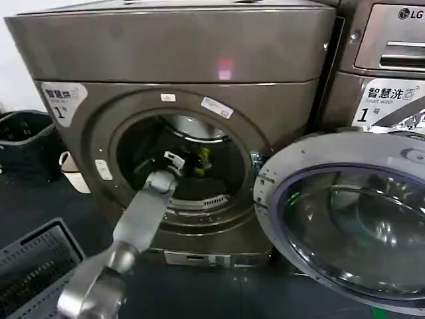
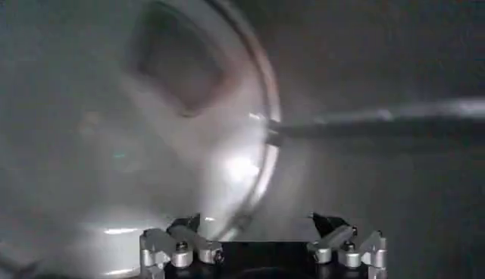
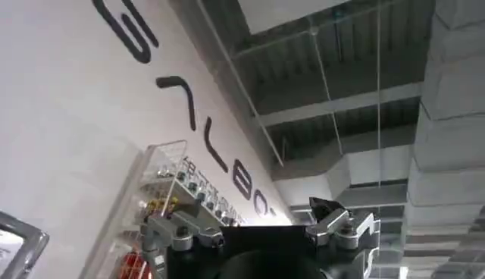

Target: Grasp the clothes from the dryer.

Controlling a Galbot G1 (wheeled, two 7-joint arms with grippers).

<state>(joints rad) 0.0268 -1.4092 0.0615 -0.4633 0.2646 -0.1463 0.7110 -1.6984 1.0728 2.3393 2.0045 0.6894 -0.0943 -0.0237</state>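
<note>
While the lime-green piece of the clothes (image 1: 202,158) sits deep in the drum, I see it just beyond the left gripper (image 1: 174,161), near the back wall; contact unclear. A white bit with dark marks shows right at the wrist end, can't tell if it's cloth or a label. Left arm reaches from lower left through the round mouth of the dryer (image 1: 265,60). On my left wrist view the left gripper (image 2: 262,224) has its fingers spread, nothing between them, drum wall ahead. Dryer door (image 1: 345,219) hangs swung open on the right. LG machine (image 1: 392,46) stands to the right, dark baskets (image 1: 26,143) on the floor at left. Right gripper (image 3: 261,220) is parked pointing up at the ceiling, fingers spread, empty.
</note>
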